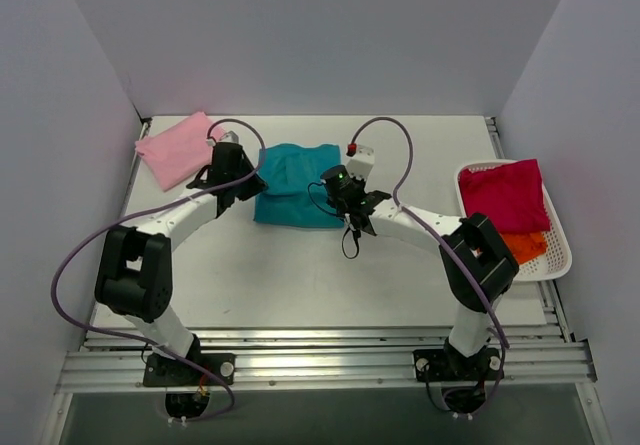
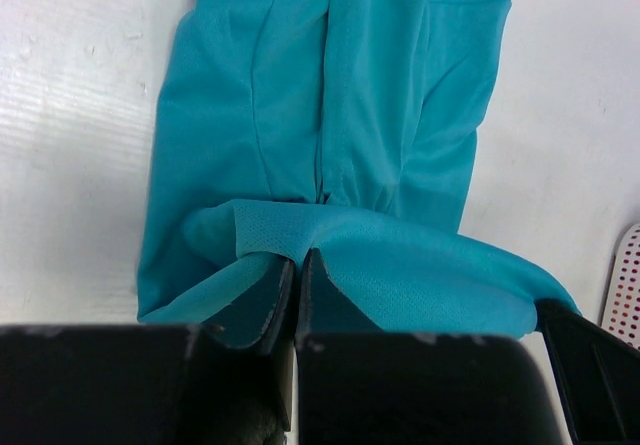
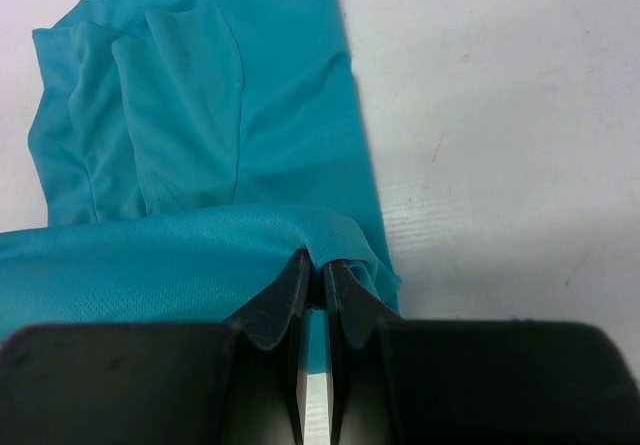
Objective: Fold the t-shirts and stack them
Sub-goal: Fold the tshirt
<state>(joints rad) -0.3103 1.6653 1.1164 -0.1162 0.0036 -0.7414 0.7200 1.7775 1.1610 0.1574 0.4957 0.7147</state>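
**White table boxed in by pale walls**

A white tabletop (image 1: pixel 300 275) is enclosed on three sides by plain lavender-grey panels: a back wall (image 1: pixel 320 35) at 12 o'clock, a left wall (image 1: pixel 50 115) at 9 o'clock and a right wall (image 1: pixel 600 85) at 3 o'clock. Ribbed aluminium rails (image 1: pixel 320 360) are set along the 6 o'clock edge, above a dark floor strip (image 1: pixel 320 420). The scene is lit softly and evenly. Faint scuffs are seen on the tabletop.

Magenta shirt (image 1: pixel 505 195) is covering most of the orange shirt (image 1: pixel 527 246) in the basket (image 1: pixel 558 252) at the right edge. Left gripper (image 1: pixel 248 187) is masking the left hem of the teal shirt (image 1: pixel 297 193).
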